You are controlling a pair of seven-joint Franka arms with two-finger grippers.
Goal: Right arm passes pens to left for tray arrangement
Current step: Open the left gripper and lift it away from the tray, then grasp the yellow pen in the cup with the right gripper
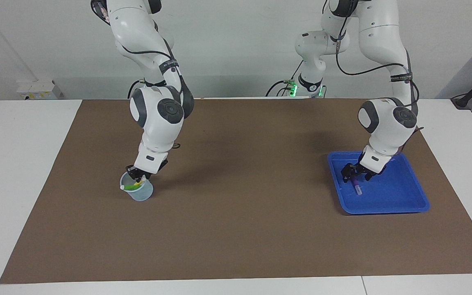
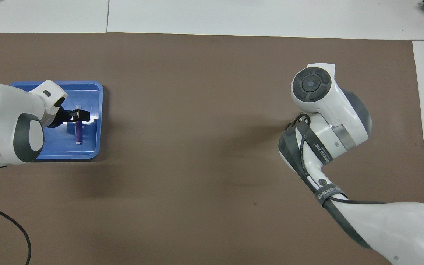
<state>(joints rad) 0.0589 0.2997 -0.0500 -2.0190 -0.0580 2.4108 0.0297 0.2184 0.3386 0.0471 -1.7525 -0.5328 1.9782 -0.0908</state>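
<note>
The purple pen [image 1: 357, 187] [image 2: 78, 130] lies flat in the blue tray [image 1: 400, 196] [image 2: 90, 147], at the left arm's end of the table. My left gripper [image 1: 354, 175] [image 2: 76, 115] hangs just above the pen's end farther from the robots, open, with nothing held. At the right arm's end, a small translucent cup [image 1: 141, 193] holds the green pen [image 1: 129, 187] and the yellow pen [image 1: 140, 184]. My right gripper [image 1: 139, 178] reaches down into the cup's mouth among these pens. In the overhead view the right arm hides the cup and the gripper.
A brown mat [image 1: 240, 229] covers most of the white table. A black cable [image 2: 9, 224] curves over the mat near the left arm's base. The tray sits close to the mat's edge.
</note>
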